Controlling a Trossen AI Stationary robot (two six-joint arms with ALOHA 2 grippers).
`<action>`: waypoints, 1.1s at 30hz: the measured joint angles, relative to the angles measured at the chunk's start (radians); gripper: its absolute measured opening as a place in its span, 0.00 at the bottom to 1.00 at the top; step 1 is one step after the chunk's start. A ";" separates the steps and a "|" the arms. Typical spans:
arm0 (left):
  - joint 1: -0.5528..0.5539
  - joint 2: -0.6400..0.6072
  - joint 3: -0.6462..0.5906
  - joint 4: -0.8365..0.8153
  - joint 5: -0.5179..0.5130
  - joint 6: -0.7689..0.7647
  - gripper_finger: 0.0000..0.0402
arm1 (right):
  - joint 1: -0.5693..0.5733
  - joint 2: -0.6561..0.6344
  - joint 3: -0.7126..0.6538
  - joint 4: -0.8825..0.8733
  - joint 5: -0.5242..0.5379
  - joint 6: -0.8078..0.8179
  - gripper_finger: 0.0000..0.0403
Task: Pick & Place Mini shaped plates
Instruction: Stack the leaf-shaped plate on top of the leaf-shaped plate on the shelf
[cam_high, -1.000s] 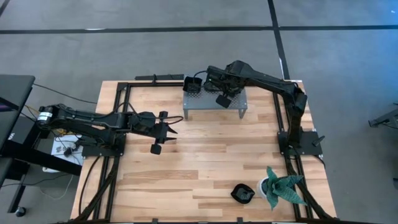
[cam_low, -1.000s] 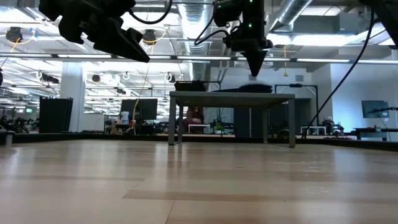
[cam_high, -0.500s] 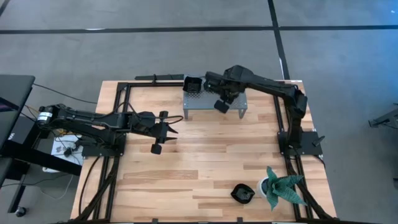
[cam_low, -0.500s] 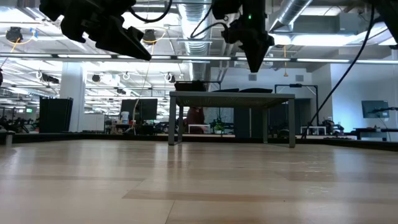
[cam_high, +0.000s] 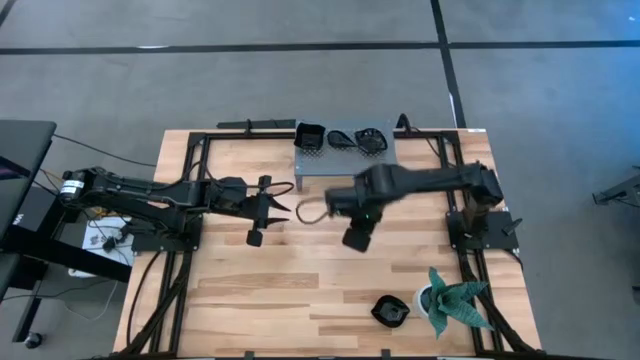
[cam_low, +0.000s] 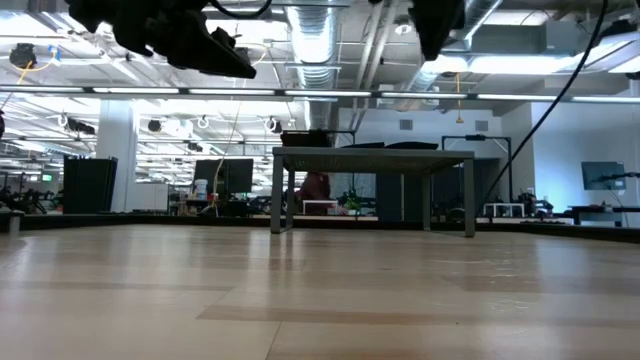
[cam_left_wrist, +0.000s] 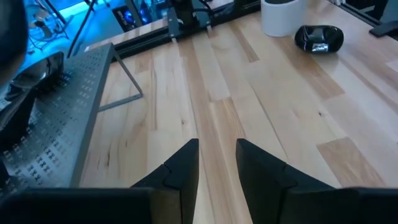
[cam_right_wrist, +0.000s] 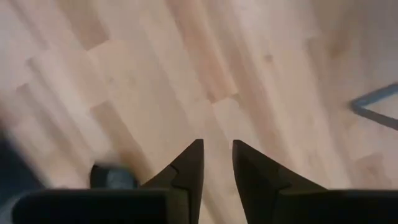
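Note:
Three glossy black mini shaped plates rest on the grey perforated shelf (cam_high: 335, 168): a square one (cam_high: 310, 135) and two others (cam_high: 345, 138) (cam_high: 372, 140). More black plates (cam_high: 390, 311) (cam_left_wrist: 318, 37) lie stacked on the table by the near right corner. My right gripper (cam_high: 345, 207) (cam_right_wrist: 216, 155) hangs over the bare middle of the table, in front of the shelf, pointing down, open with nothing between its fingers. My left gripper (cam_high: 274, 210) (cam_left_wrist: 217, 155) hovers at the table's left, also open and holding nothing.
A green spiky plant in a white pot (cam_high: 452, 300) stands beside the stacked plates. Black frame rails (cam_high: 190, 190) run along the table's left, right and far sides. Bare wood (cam_high: 320, 270) lies between the shelf and the near edge.
My right gripper has swung away from above the shelf toward the table's near edge, out over the bare middle of the table, still pointing down. Two plates that the arm covered now show on the shelf top. My left gripper has tipped up slightly.

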 joint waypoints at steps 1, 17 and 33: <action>0.000 0.000 0.000 0.002 0.000 0.000 0.27 | 0.034 -0.002 -0.003 0.001 0.049 0.033 0.20; 0.000 0.000 0.000 0.053 0.000 -0.003 0.27 | 0.430 0.001 -0.413 0.406 -0.167 0.396 0.20; 0.000 0.000 0.000 0.053 0.000 -0.011 0.27 | 0.418 0.001 -0.690 0.590 -0.274 0.430 0.20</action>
